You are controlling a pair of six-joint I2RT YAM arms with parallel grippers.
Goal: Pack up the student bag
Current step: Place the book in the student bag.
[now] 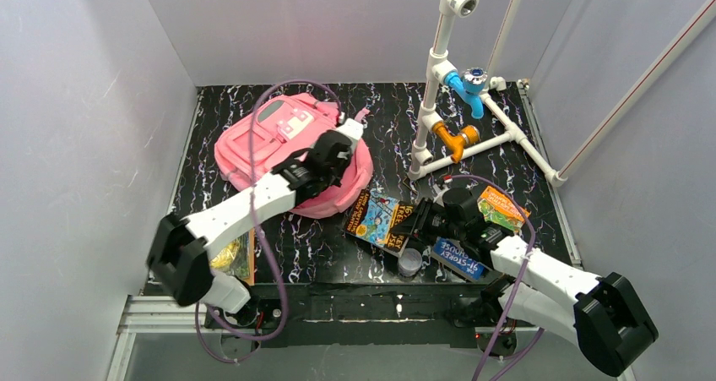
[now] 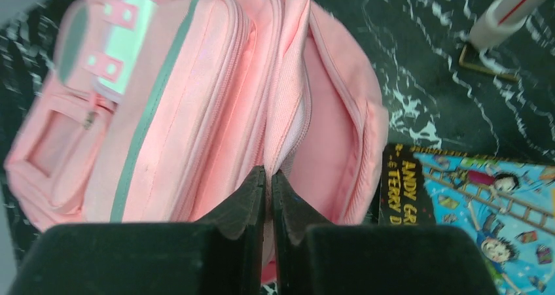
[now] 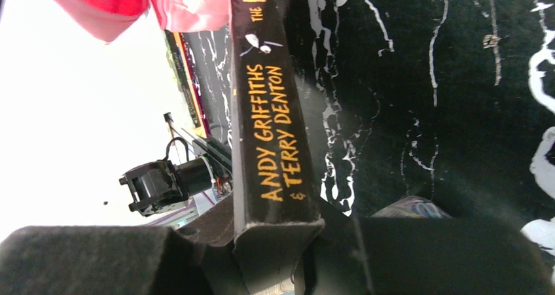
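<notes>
**Holding fast on both sides**

Your left claw [image 2: 267,174] is pressed together on the zip-edged rim of the large pink fabric backpack [image 2: 177,99]. A fold of pink cloth is nipped between its black fingers [image 2: 239,200]. Beside that pinch the backpack's mouth gapes, showing pink lining. The backpack lies flat on the black white-veined tabletop [image 1: 397,119], front pockets, grey strips and white patch facing up, with your left forearm stretched over it.

Your right claw [image 3: 275,226] is clamped on the black spine of a paperback book with yellow lettering and a bright blue cartoon cover [image 3: 268,131]. That book sits just beside the backpack's open mouth, on the side toward your right arm.

Farther from the backpack, past the held book, a second book with a blue cover [image 1: 463,258] lies partly under your right arm. A green and orange book [image 1: 500,208] lies near it, and a small grey cup [image 1: 409,263] stands just beside the held book. A white pipe frame with blue and orange fittings [image 1: 439,102] stands well apart from the backpack, across the tabletop. A yellow-covered book [image 1: 236,258] lies on the backpack's near side, under your left arm.
</notes>
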